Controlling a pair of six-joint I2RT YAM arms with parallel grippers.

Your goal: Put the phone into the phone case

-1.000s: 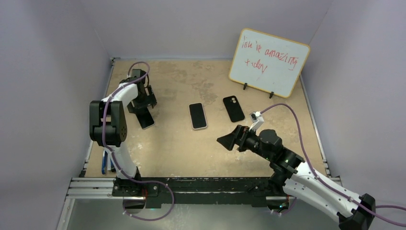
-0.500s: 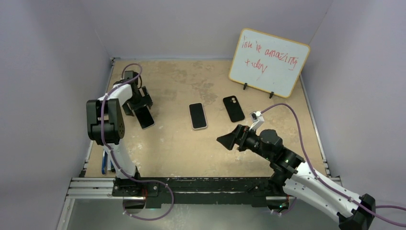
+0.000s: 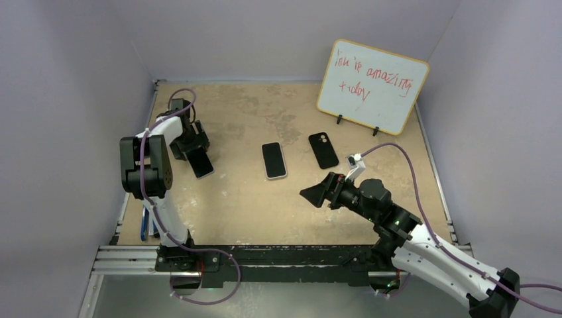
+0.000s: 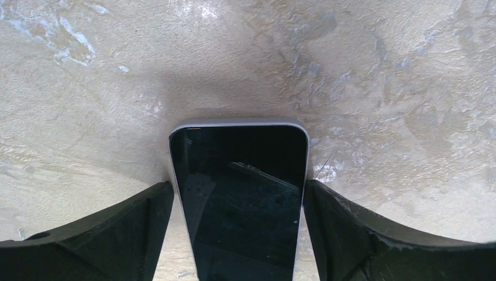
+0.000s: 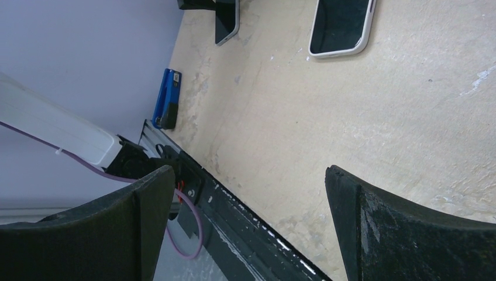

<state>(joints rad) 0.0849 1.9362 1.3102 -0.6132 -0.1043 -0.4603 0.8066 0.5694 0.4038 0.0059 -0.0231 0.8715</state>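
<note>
A black-screened phone [image 3: 202, 163] with a silver edge lies at the left of the table. In the left wrist view the phone [image 4: 240, 199] sits between my fingers, its far end on the table. My left gripper [image 3: 196, 152] [image 4: 237, 186] is closing on its two long sides, both fingertips close to it. A white-rimmed phone case [image 3: 274, 160] [image 5: 342, 26] lies flat mid-table. A black case or phone back with a camera cutout [image 3: 323, 150] lies to its right. My right gripper [image 3: 315, 194] [image 5: 250, 170] is open and empty above the table, near the front.
A whiteboard [image 3: 371, 86] with red writing stands at the back right. A blue object [image 3: 144, 227] [image 5: 166, 98] lies on the table's left front corner by the rail. The left wall is close behind the left arm.
My left gripper has shifted a little left and back along the phone at the left. The right arm, the white case and the black item have not moved.
</note>
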